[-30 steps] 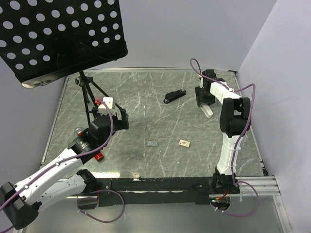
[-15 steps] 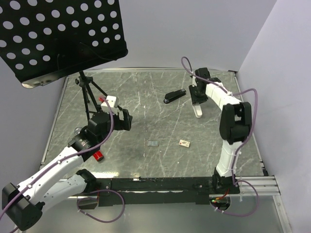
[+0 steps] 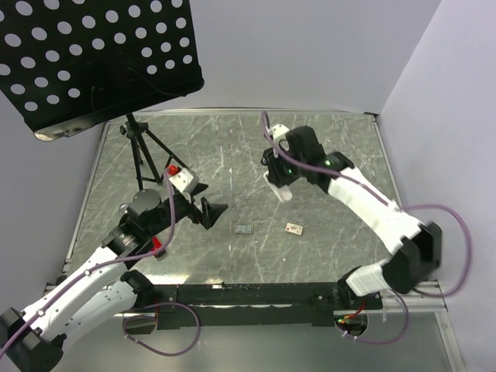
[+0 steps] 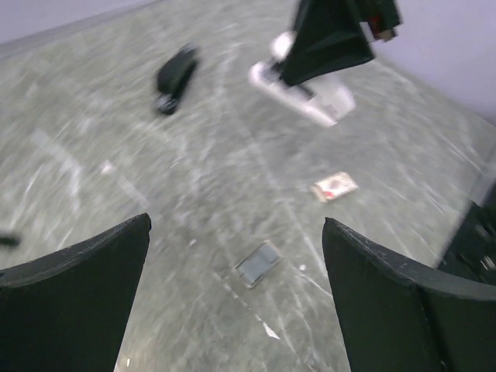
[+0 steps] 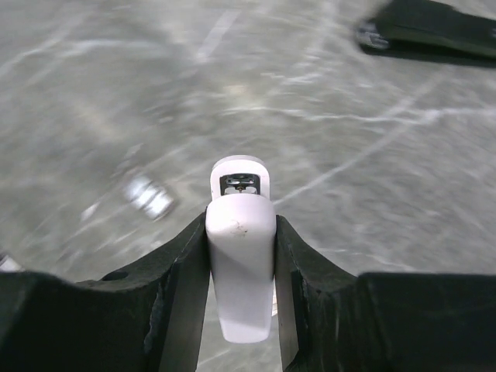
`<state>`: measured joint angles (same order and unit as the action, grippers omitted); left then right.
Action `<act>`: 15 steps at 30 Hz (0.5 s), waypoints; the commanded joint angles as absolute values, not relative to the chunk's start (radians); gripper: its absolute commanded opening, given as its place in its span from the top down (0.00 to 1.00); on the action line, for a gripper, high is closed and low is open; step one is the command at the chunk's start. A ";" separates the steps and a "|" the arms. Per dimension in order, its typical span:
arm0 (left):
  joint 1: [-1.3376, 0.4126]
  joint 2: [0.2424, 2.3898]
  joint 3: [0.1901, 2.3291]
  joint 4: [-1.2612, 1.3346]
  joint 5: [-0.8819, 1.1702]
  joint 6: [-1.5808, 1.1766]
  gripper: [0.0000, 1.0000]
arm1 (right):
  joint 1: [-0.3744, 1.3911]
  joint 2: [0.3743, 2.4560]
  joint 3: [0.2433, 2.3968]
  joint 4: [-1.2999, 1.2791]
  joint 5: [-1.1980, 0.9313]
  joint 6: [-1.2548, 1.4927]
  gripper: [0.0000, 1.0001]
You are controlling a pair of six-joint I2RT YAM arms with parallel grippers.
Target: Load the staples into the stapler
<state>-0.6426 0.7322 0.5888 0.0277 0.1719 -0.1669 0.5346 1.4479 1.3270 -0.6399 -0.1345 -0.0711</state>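
My right gripper [image 3: 279, 178] is shut on a white stapler [image 3: 281, 191] and holds it above the table's middle, nose forward in the right wrist view [image 5: 242, 256]. A black stapler [image 4: 177, 76] lies further back; it also shows in the right wrist view [image 5: 434, 31]. The top view hides it behind the right arm. The staples are a pale box with red print [image 3: 294, 229] and a greyish see-through rectangle [image 3: 244, 229], both flat on the table. My left gripper [image 3: 209, 212] is open and empty, hovering left of the rectangle [image 4: 259, 264], with the box [image 4: 335, 186] beyond.
A black perforated board [image 3: 101, 54] on a tripod [image 3: 143, 159] stands at the back left. Walls close the back and the right side. The arms' base rail [image 3: 256, 294] runs along the near edge.
My right arm has swung left from the back right toward the table's middle, carrying the white stapler. My left gripper has moved right and forward, toward the greyish rectangle.
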 commanded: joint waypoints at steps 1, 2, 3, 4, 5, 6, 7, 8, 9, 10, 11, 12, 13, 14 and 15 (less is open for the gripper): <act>-0.643 0.698 0.624 0.085 0.505 -0.034 0.03 | 0.613 1.209 1.231 -0.537 -0.282 -0.083 1.00; -0.643 0.698 0.633 0.074 0.531 -0.023 0.03 | 0.626 1.175 1.209 -0.520 -0.307 -0.083 1.00; -0.643 0.707 0.643 0.065 0.572 -0.012 0.03 | 0.658 1.143 1.171 -0.494 -0.334 -0.090 1.00; -0.646 0.713 0.661 0.048 0.622 -0.011 0.03 | 0.676 1.087 1.149 -0.476 -0.365 -0.095 0.98; -0.647 0.719 0.667 0.041 0.649 -0.011 0.03 | 0.701 1.059 1.131 -0.463 -0.376 -0.103 0.97; -0.649 0.732 0.679 0.038 0.678 0.021 0.03 | 0.722 1.034 1.100 -0.442 -0.385 -0.118 0.97; -0.652 0.736 0.684 0.043 0.728 0.023 0.03 | 0.765 0.991 1.086 -0.433 -0.388 -0.118 0.97; -0.655 0.745 0.687 0.054 0.745 0.017 0.03 | 0.782 0.973 1.074 -0.423 -0.402 -0.121 0.98; -0.660 0.758 0.695 0.064 0.765 0.014 0.03 | 0.799 0.957 1.060 -0.417 -0.413 -0.130 0.99; -0.673 0.765 0.699 0.077 0.778 0.008 0.03 | 0.834 0.937 1.057 -0.417 -0.419 -0.133 0.99; -0.684 0.775 0.704 0.098 0.801 0.008 0.03 | 0.850 0.931 1.054 -0.419 -0.440 -0.138 1.00; -0.695 0.794 0.718 0.106 0.810 0.008 0.03 | 0.867 0.925 1.054 -0.422 -0.452 -0.155 1.00; -0.722 0.807 0.725 0.116 0.819 -0.030 0.03 | 0.891 0.919 1.054 -0.431 -0.454 -0.159 1.00; -0.735 0.821 0.735 0.123 0.839 -0.031 0.03 | 0.902 0.914 1.054 -0.430 -0.459 -0.163 1.00; -0.756 0.848 0.755 0.126 0.847 -0.034 0.03 | 0.908 0.910 1.046 -0.422 -0.462 -0.160 1.00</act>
